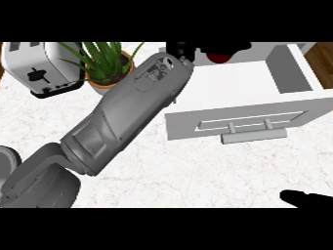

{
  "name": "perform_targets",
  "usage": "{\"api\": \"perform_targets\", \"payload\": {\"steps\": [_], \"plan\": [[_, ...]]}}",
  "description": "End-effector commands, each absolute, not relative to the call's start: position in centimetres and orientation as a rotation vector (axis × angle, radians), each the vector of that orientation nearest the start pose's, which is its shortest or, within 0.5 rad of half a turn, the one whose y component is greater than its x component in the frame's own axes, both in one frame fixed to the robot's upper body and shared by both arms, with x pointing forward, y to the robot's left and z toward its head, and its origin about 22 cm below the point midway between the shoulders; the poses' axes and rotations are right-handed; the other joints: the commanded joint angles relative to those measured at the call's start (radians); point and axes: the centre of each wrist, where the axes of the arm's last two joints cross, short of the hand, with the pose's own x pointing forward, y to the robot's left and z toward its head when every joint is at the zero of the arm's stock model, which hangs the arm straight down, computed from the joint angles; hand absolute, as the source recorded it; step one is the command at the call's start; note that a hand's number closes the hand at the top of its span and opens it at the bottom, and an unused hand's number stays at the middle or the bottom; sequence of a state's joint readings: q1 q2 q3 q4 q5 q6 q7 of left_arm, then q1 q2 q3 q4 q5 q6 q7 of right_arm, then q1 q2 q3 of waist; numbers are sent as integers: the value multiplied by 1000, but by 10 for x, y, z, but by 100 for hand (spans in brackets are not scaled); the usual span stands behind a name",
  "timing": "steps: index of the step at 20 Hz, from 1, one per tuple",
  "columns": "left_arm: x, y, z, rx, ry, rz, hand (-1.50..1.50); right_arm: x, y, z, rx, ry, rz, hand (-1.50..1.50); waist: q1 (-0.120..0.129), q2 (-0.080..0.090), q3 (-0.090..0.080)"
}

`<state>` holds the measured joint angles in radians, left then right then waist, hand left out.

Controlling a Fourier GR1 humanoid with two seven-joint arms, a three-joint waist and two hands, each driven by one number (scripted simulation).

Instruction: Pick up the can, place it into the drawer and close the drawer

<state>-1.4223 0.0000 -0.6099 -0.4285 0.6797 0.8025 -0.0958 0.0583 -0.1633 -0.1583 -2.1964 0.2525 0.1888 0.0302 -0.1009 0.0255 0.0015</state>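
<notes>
A: What is the biggest thing here?

B: The white marble counter [197, 180]. After it comes the left forearm [126, 117], which crosses the counter diagonally from the lower left up to the open drawer [248, 124]. The drawer is white, pulled out, with a grey handle [254, 135] on its front panel.

A: And behind the arm?

B: A toaster [39, 68] at the top left, and beside it a potted plant [108, 63]. Both stand apart from the drawer.

A: Where is the can?

B: At the back of the drawer, near the top edge of the view, I see something red, which I take for the can [220, 58]. The left hand [197, 48] is above it. The fingers look curled around its top, so I believe the hand is grasping it, but the top edge cuts off a part of the hand.

A: Does the can already rest on the drawer floor?

B: I cannot tell; its bottom is hidden.

A: And the other hand?

B: Of the right hand [309, 197] only dark fingers show at the lower right corner, lying straight and relaxed, resting.

A: So which step is it?

B: I judge it is the placing step. Next, the hand should let go of the can, rise clear of the drawer walls, and then the front panel must be pushed in. The arm should not knock the can over while leaving.
</notes>
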Motion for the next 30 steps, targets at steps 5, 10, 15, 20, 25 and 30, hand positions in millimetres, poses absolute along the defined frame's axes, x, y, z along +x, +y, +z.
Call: {"api": "perform_targets", "payload": {"steps": [5, 10, 15, 20, 25, 30], "plan": [[426, -7, 166, 238, -1799, -28, -150, 191, -267, 143, -684, -1958, 704, -150, 40, -6, -1], [422, -22, 194, 242, -1817, -49, -150, 221, -256, 136, -861, -1881, 842, -150, 78, -15, -1], [420, -20, 183, 217, -1786, -43, -150, 238, -243, 97, -925, -1775, 983, -150, 94, -18, -1], [427, 3, 199, 223, -1801, -38, -150, 261, -236, 72, -1023, -1708, 1005, -150, 114, -26, -1], [425, 20, 214, 250, -1799, -12, -150, 284, -239, 36, -1046, -1696, 925, -150, 128, -29, -1], [417, 41, 208, 249, -1789, -44, -150, 300, -230, 4, -1065, -1663, 909, -150, 138, -30, -1]]}}
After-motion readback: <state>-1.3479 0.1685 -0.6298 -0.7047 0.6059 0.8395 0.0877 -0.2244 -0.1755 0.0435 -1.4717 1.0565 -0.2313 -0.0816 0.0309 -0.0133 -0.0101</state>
